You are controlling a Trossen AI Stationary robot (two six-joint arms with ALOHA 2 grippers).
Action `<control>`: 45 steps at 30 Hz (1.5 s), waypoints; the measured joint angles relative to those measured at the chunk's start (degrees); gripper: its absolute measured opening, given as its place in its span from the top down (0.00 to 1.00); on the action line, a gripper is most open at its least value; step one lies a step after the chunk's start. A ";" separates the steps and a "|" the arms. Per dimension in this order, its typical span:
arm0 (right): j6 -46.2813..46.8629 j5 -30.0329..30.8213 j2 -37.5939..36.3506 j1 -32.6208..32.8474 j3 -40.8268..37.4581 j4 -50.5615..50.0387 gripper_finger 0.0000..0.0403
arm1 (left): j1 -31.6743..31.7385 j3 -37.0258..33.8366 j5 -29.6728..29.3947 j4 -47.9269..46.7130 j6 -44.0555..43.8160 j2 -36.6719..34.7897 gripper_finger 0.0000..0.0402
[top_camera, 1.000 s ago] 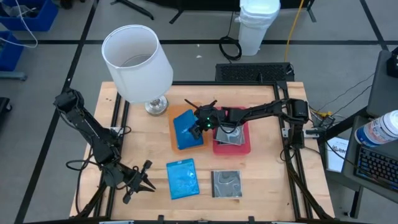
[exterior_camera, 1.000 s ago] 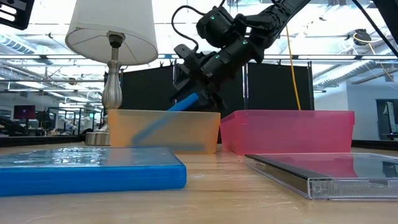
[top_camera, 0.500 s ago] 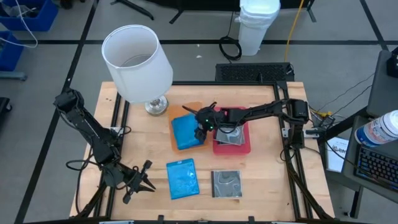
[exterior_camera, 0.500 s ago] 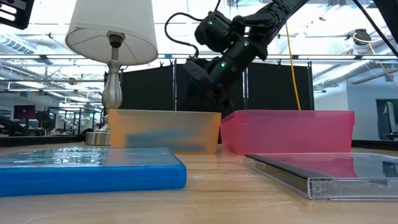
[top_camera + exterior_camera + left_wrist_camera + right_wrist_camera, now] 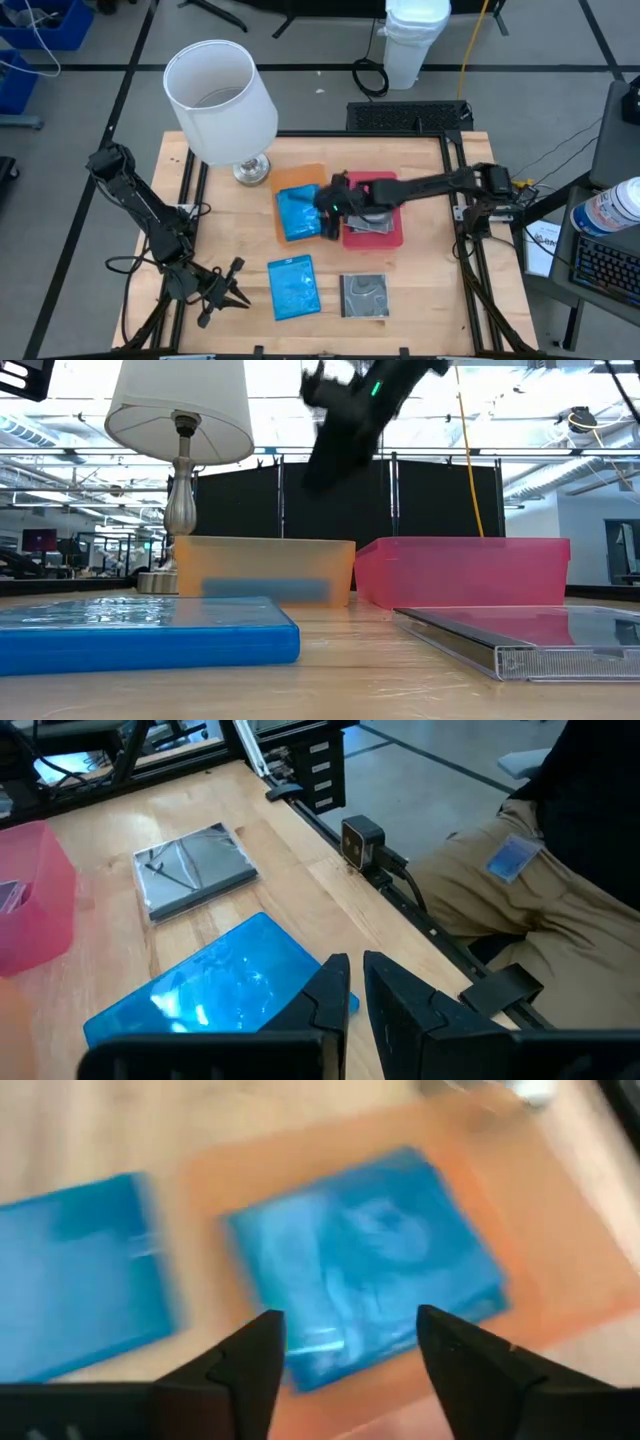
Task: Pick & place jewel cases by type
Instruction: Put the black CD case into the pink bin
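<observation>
Your right claw (image 5: 331,203) hangs open and empty over the orange tray (image 5: 300,178), where a blue case (image 5: 298,212) lies flat. Another blue case (image 5: 293,287) and a clear case (image 5: 364,295) wait on the near desk (image 5: 420,280). Left claw (image 5: 222,288) sits closed, near-left. Watch it: dropping in low for the next pick could clip a tray wall.

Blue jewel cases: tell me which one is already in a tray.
The translucent blue square jewel case lying flat in the orange tray; the other blue case lies on the bare wooden table, nearer the front edge.
</observation>
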 joint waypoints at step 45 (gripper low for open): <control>2.51 19.17 -1.74 43.64 -34.23 54.18 1.00 | 13.17 10.80 -0.58 2.41 -24.51 28.89 0.51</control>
